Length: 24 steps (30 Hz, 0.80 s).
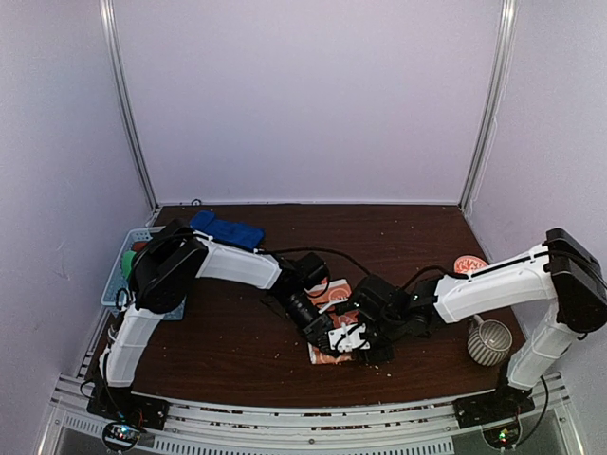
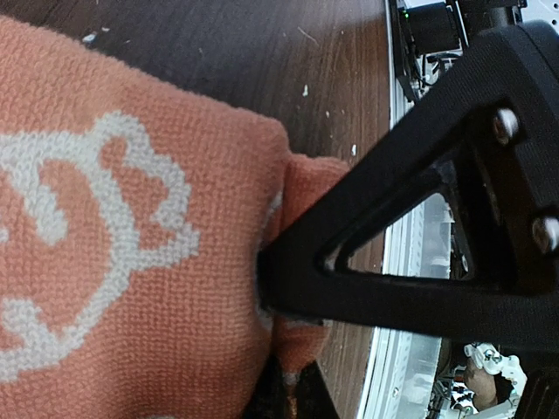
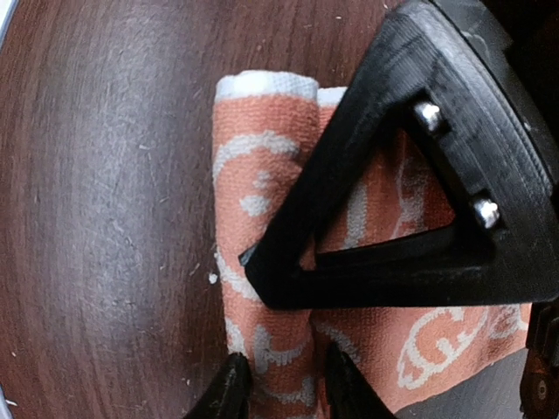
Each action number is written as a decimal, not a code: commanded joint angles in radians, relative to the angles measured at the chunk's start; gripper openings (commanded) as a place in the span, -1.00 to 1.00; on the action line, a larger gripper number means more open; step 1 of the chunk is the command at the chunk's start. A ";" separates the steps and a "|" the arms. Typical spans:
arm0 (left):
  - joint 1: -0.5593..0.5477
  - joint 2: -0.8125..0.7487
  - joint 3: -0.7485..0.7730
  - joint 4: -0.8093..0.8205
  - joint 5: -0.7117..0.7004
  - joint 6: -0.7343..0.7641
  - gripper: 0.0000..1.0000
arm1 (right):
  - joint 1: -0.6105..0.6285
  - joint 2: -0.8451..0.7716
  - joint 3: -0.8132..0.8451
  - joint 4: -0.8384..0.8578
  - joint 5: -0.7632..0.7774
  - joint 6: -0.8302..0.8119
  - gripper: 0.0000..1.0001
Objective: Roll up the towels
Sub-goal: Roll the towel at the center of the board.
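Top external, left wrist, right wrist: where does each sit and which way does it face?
Top external: above and behind the bases, looking down on the table; both arms show, meeting at the orange towel.
Left wrist: on the left arm, close over the towel; left claw pinches its edge.
Right wrist: on the right arm, looking down at the rolled edge; right claw is closing on it.
Shared: the towel.

Dark table (image 1: pixel 408 237): orange patterned towel (image 2: pixel 131 288) centre, blue towel (image 1: pixel 226 229) far left, basket (image 1: pixel 116 275) left edge, cup (image 1: pixel 489 341) right.
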 commanded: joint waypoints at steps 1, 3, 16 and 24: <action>0.005 0.026 0.009 -0.034 -0.036 0.022 -0.98 | 0.004 0.037 0.036 -0.020 -0.040 0.010 -0.53; 0.005 0.016 0.009 -0.034 -0.059 0.026 -0.97 | 0.003 0.057 0.046 -0.045 -0.060 0.022 -0.74; 0.066 -0.517 -0.402 0.355 -0.565 -0.089 -0.41 | -0.211 0.230 0.242 -0.396 -0.555 0.099 -1.00; -0.027 -0.876 -0.718 0.650 -0.888 0.115 -0.13 | -0.358 0.556 0.507 -0.689 -0.757 0.090 -1.00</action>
